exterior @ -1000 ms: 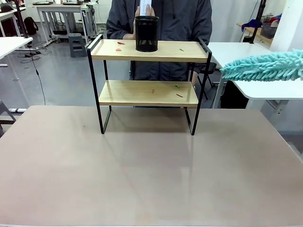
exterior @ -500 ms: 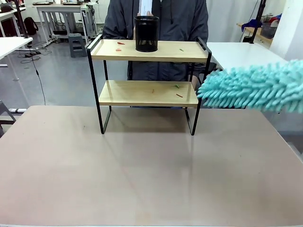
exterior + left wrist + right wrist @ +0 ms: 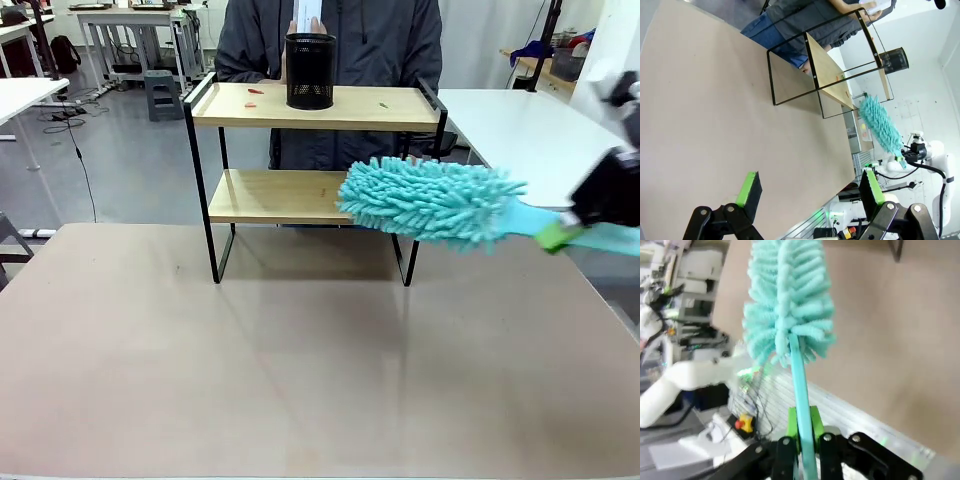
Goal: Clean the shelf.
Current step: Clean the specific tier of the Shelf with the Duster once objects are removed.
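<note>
1. The right gripper (image 3: pixel 804 427) is clamped on a teal duster (image 3: pixel 430 200), its green pads pressed against the thin handle (image 3: pixel 799 385) from both sides.
2. The duster's fluffy head (image 3: pixel 787 300) reaches from that grip toward the shelf (image 3: pixel 350 108). In the front view it covers the right end of the lower board; whether it touches the wood I cannot tell.
3. The left gripper (image 3: pixel 810 186) hangs over the table (image 3: pixel 300 350), jaws spread wide, holding nothing.
4. The shelf stands near the table's far edge, with a black mesh cup (image 3: pixel 310 72) and small scraps (image 3: pixel 254 91) on its top board. A person (image 3: pixel 380 40) stands behind it.
</note>
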Tool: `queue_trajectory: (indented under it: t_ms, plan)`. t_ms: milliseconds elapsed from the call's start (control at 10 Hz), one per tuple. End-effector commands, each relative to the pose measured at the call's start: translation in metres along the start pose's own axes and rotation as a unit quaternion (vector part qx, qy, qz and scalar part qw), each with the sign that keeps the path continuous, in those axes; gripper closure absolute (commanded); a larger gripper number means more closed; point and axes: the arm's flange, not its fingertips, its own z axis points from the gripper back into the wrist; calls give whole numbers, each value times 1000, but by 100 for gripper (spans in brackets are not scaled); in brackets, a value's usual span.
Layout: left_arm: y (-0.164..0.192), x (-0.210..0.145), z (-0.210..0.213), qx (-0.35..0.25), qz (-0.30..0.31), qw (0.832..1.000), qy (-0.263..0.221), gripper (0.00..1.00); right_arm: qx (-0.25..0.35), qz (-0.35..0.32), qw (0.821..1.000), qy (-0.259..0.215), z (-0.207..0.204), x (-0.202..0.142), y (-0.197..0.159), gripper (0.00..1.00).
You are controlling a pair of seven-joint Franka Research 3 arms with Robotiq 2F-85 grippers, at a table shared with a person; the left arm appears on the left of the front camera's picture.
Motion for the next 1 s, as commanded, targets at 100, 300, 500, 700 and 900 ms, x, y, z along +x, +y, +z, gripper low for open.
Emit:
queue_trajectory:
  t_ms: [100, 300, 500, 700, 900]
  plan:
    - [-2, 2, -1, -8, -11, 1000, -7, 0, 18, 0, 999, 38, 19, -14, 2, 100]
    - [-2, 2, -1, -8, -11, 1000, -7, 0, -38, 8, 999, -10, -15, 12, 4, 88]
    - [-2, 2, -1, -8, -11, 1000, -7, 0, -77, 14, 997, -24, -41, 36, 13, 88]
    - [-2, 2, -1, -8, -11, 1000, -7, 0, -129, 7, 988, -83, -69, 51, 13, 88]
    - [-2, 2, -1, -8, -11, 1000, -7, 0, -165, -20, 981, -101, -83, 57, 13, 88]
